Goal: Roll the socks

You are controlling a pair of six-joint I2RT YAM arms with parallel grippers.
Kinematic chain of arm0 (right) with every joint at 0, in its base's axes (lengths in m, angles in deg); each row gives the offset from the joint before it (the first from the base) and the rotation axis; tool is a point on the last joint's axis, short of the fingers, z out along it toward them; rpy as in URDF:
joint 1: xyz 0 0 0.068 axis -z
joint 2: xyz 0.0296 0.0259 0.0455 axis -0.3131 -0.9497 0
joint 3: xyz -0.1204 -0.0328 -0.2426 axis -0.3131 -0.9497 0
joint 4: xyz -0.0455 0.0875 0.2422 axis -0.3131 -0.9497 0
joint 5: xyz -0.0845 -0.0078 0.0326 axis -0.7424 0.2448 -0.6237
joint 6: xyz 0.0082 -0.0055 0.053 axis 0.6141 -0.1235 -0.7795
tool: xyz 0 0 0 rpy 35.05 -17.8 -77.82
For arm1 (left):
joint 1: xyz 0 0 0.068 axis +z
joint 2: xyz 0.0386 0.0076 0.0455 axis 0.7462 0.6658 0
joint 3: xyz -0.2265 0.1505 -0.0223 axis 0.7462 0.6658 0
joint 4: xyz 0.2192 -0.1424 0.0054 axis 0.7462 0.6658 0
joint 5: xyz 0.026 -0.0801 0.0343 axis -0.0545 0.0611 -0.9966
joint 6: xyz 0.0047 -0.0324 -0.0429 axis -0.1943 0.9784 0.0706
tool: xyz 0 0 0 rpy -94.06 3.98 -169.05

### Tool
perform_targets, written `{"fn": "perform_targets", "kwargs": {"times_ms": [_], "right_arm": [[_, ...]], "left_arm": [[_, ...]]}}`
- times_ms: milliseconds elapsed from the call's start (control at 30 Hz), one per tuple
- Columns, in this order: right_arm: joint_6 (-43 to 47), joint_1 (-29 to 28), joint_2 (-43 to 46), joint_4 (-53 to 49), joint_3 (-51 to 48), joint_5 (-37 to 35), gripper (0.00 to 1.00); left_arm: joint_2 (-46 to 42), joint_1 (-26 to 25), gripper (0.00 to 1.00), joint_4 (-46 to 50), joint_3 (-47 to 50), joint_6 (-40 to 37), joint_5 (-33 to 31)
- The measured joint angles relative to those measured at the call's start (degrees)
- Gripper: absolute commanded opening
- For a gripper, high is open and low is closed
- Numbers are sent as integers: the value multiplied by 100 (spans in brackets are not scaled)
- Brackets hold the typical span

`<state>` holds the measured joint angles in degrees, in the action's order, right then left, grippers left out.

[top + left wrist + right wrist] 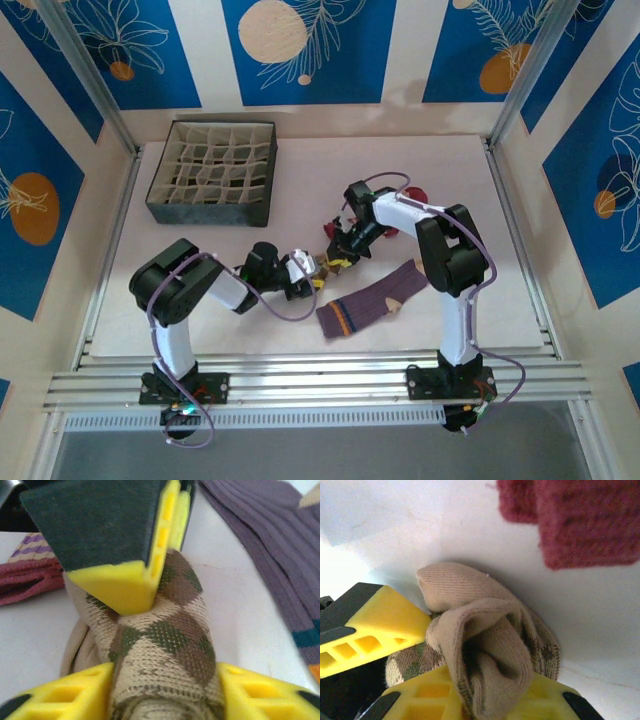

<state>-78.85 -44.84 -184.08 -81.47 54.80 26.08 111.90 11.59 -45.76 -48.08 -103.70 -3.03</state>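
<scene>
Centrally on the table (250, 335), the checkered sock (165, 630) is bunched between both arms: the left gripper (165, 680) squeezes its sides and the right gripper (435, 655) pinches its far end. Its near end is cut off. The purple sock (370, 300) lies just beside it, and the striped sock (570, 520) is cropped.

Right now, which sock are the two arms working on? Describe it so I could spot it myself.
On the white table, midway between the arms, the left gripper and right gripper both pinch the checkered sock. It is a bunched tan roll with brown-green diamonds, unlike the flat purple sock and the red-toed sock beside it.
</scene>
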Motion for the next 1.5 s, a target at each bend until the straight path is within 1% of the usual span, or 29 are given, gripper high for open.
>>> {"fn": "perform_targets", "kwargs": {"times_ms": [33, 67, 167, 233, 433, 600, 667, 767, 867, 1000, 1133, 1267, 1500], "right_arm": [[28, -4, 0, 0, 0, -7, 35], [31, -2, 0, -9, 0, -48, 44], [120, 0, 79, 46, -87, -221, 55], [151, -7, 264, 181, -260, -367, 58], [614, -59, 1512, 518, -997, -575, 59], [1211, -136, 2378, 1172, -1513, -964, 59], [1561, -299, 2638, 1508, -1803, -1233, 59], [2253, -695, 2949, 1947, -2256, -1563, 61], [3110, -1117, 3099, 2404, -2647, -1921, 63], [4253, -1646, 3126, 3060, -3163, -2656, 64], [5248, -2037, 3115, 3882, -3650, -3250, 66], [6067, -2269, 2852, 4505, -3825, -3698, 66], [6865, -2363, 2387, 5235, -3823, -4155, 66]], "left_arm": [[2, 2, 0, -20, 0, 33, 24], [0, 13, 0, -52, 0, 74, 55], [-4, 63, 0, -63, 7, 245, 138], [-9, 133, 0, -33, 9, 457, 225], [-92, 299, 0, 402, -127, 1060, 590], [-92, 481, 0, 872, -332, 1488, 1008], [-92, 564, 0, 1054, -400, 1644, 1191], [-125, 697, 0, 1445, -527, 1843, 1469], [-153, 817, 0, 1845, -651, 2000, 1705], [-162, 968, 0, 2304, -769, 2177, 2031], [-153, 1062, 0, 2929, -999, 2302, 2319], [-85, 1123, 0, 3530, -1272, 2371, 2487], [-76, 1259, 0, 3960, -1373, 2481, 2638]]}}
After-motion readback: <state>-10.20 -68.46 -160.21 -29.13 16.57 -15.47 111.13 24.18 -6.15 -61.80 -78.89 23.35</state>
